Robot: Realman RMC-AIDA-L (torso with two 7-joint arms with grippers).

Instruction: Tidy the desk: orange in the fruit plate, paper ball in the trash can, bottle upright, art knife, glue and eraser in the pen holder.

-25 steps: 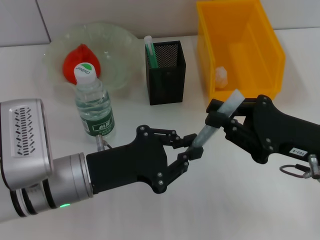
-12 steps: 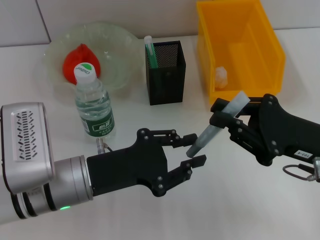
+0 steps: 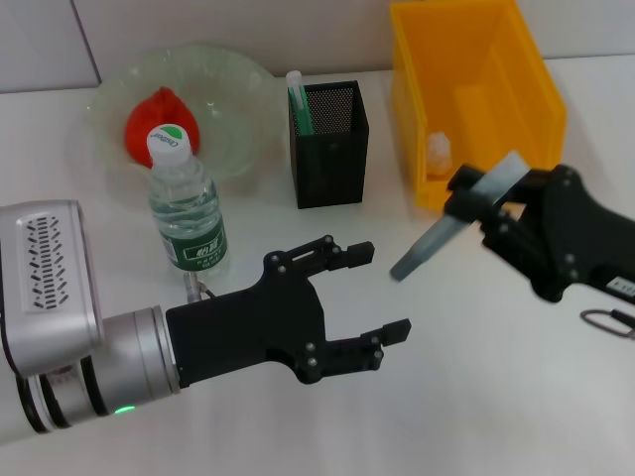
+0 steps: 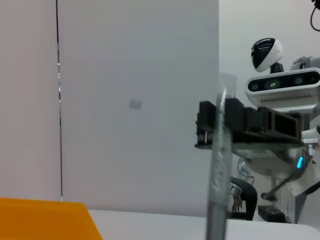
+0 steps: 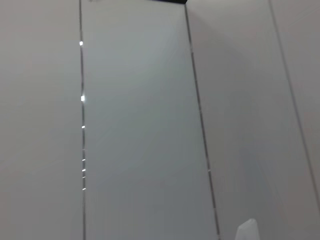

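My right gripper (image 3: 478,198) is shut on the grey glue (image 3: 451,223), which slants down toward the table beside the yellow trash can (image 3: 541,94). In the left wrist view the glue (image 4: 219,170) stands upright, held by the right gripper (image 4: 222,125). My left gripper (image 3: 385,290) is open and empty, left of and below the glue's lower end. The orange (image 3: 149,117) lies in the fruit plate (image 3: 238,84). The bottle (image 3: 187,213) stands upright. The art knife (image 3: 298,99) sticks out of the pen holder (image 3: 332,149). A paper ball (image 3: 440,149) lies in the trash can. The eraser is out of view.
Bare white table lies between the pen holder and the trash can and in front of both arms. A corner of the trash can (image 4: 45,220) shows in the left wrist view. The right wrist view shows wall panels and the tip of the glue.
My left gripper let go of the glue's lower end and opened wide. My right gripper carried the glue to the right, toward the trash can.
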